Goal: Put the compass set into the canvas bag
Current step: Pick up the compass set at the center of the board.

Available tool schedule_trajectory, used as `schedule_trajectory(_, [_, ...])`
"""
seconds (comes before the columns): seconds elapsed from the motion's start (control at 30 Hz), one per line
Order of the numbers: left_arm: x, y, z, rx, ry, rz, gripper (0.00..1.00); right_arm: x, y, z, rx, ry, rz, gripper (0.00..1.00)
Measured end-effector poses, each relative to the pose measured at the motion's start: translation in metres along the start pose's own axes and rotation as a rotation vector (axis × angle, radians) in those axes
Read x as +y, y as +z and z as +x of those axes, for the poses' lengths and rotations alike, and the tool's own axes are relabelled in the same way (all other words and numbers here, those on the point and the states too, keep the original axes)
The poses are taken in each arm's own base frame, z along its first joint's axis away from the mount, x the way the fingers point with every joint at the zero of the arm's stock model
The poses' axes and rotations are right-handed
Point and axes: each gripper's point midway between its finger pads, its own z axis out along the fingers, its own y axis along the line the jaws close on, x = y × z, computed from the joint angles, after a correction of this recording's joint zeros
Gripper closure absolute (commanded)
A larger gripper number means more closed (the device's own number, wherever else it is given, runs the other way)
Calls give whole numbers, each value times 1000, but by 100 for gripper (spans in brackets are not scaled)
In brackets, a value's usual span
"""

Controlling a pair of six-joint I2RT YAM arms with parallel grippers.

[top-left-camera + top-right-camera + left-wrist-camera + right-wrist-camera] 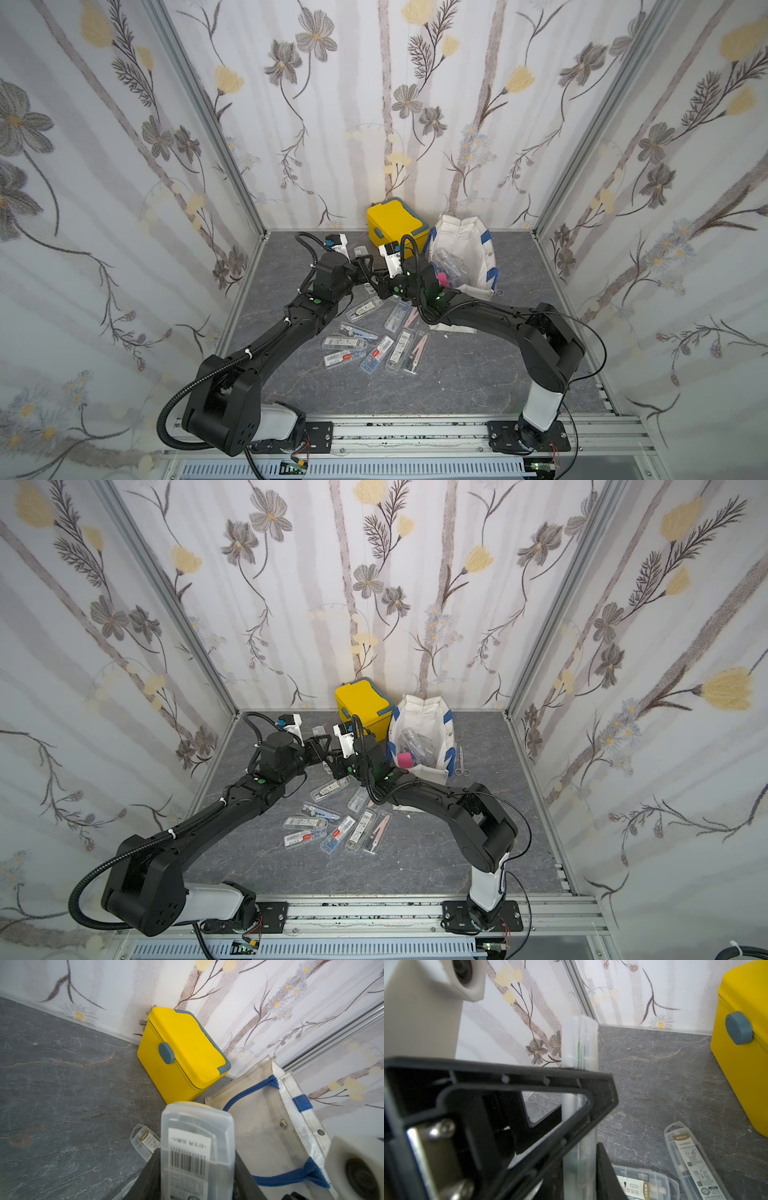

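Observation:
One compass set (197,1147), a clear plastic case with a barcode label, is held in the air between both grippers. My left gripper (197,1169) is shut on its narrow edges. My right gripper (579,1172) is shut on the same case (580,1043), seen edge-on, with a left finger (508,1088) crossing in front. In both top views the two grippers (372,270) (380,286) meet mid-table, left of the canvas bag (465,245). The off-white bag (268,1126) with blue handles stands open and holds clear cases and a pink item (405,760).
A yellow lidded box (395,224) stands against the back wall, just left of the bag. Several more compass set cases (374,340) lie scattered on the grey table in front of the arms, with others (691,1159) below the grippers. Small scissors (461,766) lie right of the bag.

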Motion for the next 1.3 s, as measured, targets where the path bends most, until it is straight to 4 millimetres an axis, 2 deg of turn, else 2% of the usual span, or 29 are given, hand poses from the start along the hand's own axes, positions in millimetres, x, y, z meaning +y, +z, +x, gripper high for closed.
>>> schedule_trajectory(0.2, [1,-1,0,-4,0,-3,59,0,1,0,0,0,-4,87])
schedule_trajectory(0.27, [2,-1,0,-7,-1,-1,55,0,1,0,-1,0,-5,87])
schedule_trajectory(0.37, [1,-2,1,-2,-5,5,32,1,2,1,3,9,-11,88])
schedule_trajectory(0.4, [-1,-3,1,-1,-8,16,20,2,2,1,4,9,-16,88])
schedule_trajectory(0.43, [-3,-3,0,-5,-12,27,3,2,2,1,4,9,-15,88])
schedule_trajectory(0.47, [-5,-5,-1,-11,-11,38,0,2,2,0,2,9,-15,88])
schedule_trajectory(0.6, [-10,-13,-7,-31,-13,67,0,3,2,-3,-5,6,-19,88])
schedule_trajectory(0.7, [-13,-26,-18,-72,-1,83,0,5,-2,-7,-10,-4,-16,88])
schedule_trajectory(0.87, [-21,-61,-45,-198,23,111,0,1,-19,-39,-71,-32,17,88])
schedule_trajectory(1.07, [-17,-84,-62,-287,54,84,0,-24,-60,-88,-160,-59,122,88])
schedule_trajectory(1.23, [-8,-79,-54,-268,54,59,0,-50,-114,-136,-257,-85,256,88])
schedule_trajectory(1.3, [-2,-72,-47,-246,53,44,0,-63,-135,-149,-287,-93,320,88])
